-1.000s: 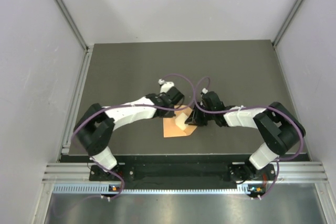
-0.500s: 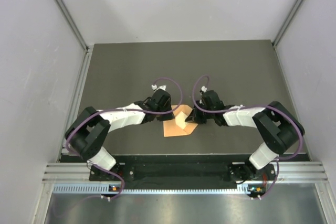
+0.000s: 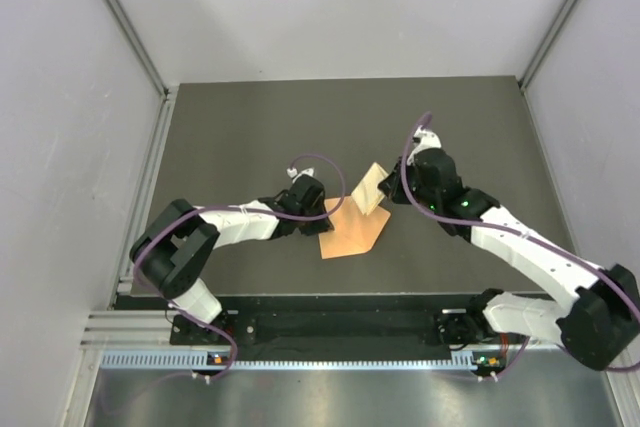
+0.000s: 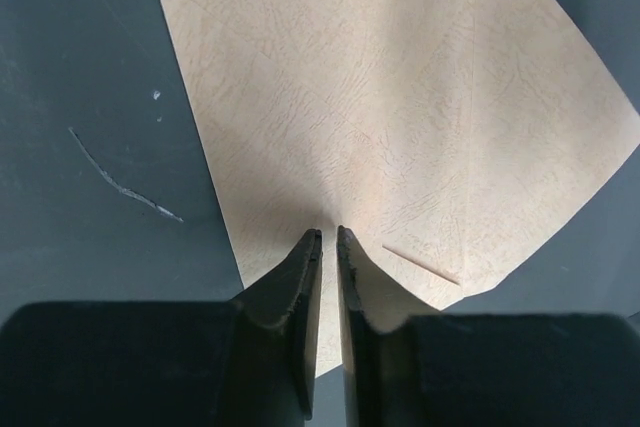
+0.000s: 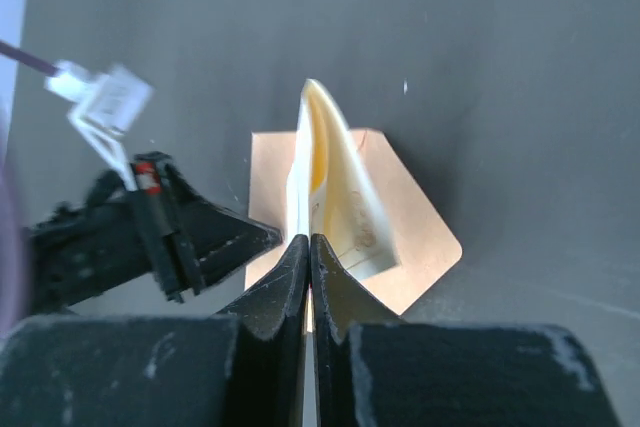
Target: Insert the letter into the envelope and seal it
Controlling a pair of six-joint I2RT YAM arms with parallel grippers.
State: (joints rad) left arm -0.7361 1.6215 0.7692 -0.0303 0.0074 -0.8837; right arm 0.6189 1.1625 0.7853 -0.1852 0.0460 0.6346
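Observation:
The orange envelope [image 3: 350, 235] lies flat on the dark mat, its pointed flap open to the right. In the left wrist view the envelope [image 4: 400, 117] fills about half the frame. My left gripper [image 3: 322, 212] [image 4: 328, 234] rests its tips on the envelope's left part, with the jaws nearly together and only a thin slit between them. The cream letter [image 3: 372, 190] is lifted and curled, above the envelope's far edge. My right gripper [image 3: 392, 192] [image 5: 308, 242] is shut on the right edge of the letter [image 5: 330, 167]. Below the letter lies the envelope [image 5: 425, 232].
The dark mat [image 3: 250, 137] ends at a metal rail [image 3: 150, 177] on the left and at white walls on the sides and back. A pale scratch [image 4: 120, 187] marks the mat beside the envelope. The arm bases stand at the near edge.
My right gripper closed on the letter and swung up and away to the right, lifting it off the envelope. My left gripper shifted slightly and stays on the envelope.

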